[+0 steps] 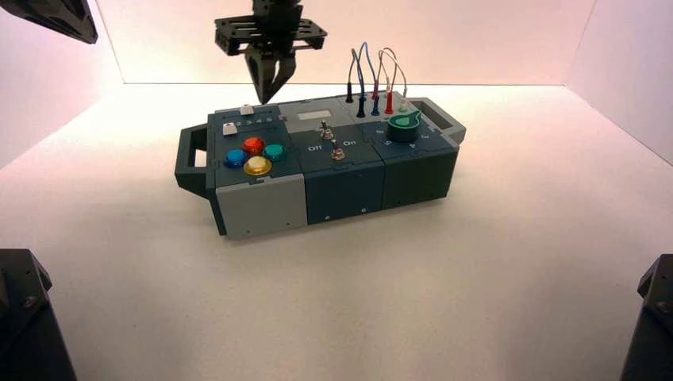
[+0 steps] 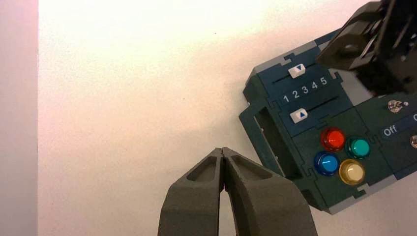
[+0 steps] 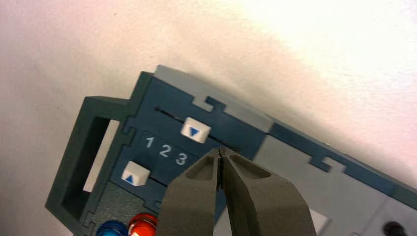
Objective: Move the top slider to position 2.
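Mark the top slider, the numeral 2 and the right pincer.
top slider [image 3: 195, 130], right wrist view, middle of its white cap.
numeral 2 [image 3: 164, 151], right wrist view, on the printed digit.
right pincer [image 3: 221, 153], right wrist view, where its shut tips meet.

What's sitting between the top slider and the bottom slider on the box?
In the left wrist view, a row of white printed numerals 1 to 5 lies on the dark teal strip between the top slider and the bottom slider; nothing else.

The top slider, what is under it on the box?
Under the top slider runs a thin dark slot in the teal panel. Printed numbers 1, 2, 3 show beside it. The right gripper, jaws shut, covers the higher numbers.
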Available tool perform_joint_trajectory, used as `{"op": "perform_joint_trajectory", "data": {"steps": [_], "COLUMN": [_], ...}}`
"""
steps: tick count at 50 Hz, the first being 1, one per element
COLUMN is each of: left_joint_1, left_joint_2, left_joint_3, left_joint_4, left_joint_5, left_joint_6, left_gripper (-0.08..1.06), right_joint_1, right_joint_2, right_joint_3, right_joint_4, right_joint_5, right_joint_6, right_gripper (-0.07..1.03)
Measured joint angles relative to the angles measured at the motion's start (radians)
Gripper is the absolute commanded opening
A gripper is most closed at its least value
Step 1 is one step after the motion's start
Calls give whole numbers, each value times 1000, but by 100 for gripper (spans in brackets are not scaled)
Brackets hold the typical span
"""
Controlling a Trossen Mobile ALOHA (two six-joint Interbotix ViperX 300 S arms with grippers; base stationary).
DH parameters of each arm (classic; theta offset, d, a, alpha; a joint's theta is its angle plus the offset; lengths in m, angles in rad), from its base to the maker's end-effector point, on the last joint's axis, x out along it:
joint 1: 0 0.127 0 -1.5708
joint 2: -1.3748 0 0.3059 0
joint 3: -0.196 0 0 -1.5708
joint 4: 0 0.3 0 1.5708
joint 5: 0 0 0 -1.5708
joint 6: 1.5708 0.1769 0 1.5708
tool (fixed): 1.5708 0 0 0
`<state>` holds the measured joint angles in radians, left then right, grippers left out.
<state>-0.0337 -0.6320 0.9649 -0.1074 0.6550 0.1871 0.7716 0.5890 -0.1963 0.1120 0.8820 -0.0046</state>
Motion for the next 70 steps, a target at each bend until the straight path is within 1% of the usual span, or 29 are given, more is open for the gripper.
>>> {"op": "perform_joint_trajectory", "data": {"steps": [21,31,53,58,70], "left_joint_1": [0,0,0,0,0], "left_joint_2": [2,2,3,5,6], "left_joint_3": [0,0,-2,0,0], "left_joint_4": [0,-2,0,0,0], "left_joint_5": [-2,0,0,0,0], "left_joint_6": [0,0,0,0,0], "left_gripper": [-3,-3,-3,-3,-3], "right_joint_1": [3,5,3,3,3], "right_joint_2": [12,40,48,54,63], "right_joint_3": [-35,-57,-72,-89,-95], "right_joint_4": [0,8,11,18,31], "right_joint_5": [9,29,34,46,54], "right_joint_6": [0,0,2,0,0], "right_gripper": [-2,-2,-2,-2,-2]}}
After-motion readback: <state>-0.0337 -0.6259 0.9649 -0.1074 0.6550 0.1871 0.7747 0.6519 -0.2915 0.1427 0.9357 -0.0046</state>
